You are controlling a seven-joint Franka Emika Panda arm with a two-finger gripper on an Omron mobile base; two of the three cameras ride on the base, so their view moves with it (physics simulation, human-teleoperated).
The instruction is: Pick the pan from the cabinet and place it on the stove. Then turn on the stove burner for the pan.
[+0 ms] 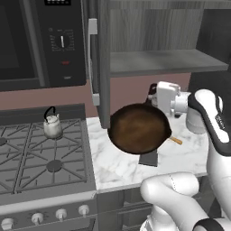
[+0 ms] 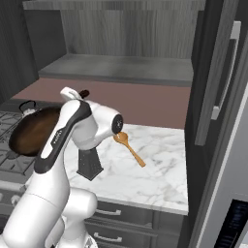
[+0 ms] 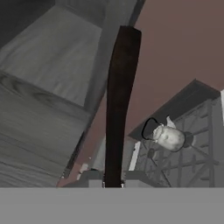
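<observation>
Tool [image 3: 113, 181] grips pan [image 1: 139, 128] handle; open cabinet door [image 1: 100, 67] beside pan; kettle [image 1: 52, 124] on stove [image 1: 27, 158].

White arm [image 1: 212, 122] bends up from its base and reaches left at mid-height — wrist level, gripper [image 3: 113, 178] clamped tight on the pan [image 1: 139, 128] handle, fingers [image 3: 91, 177] pressed either side.

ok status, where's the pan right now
End effector shut on pan, tilted in the air over the counter. Not on stove yet. Kettle on back right burner, near the path.
</observation>
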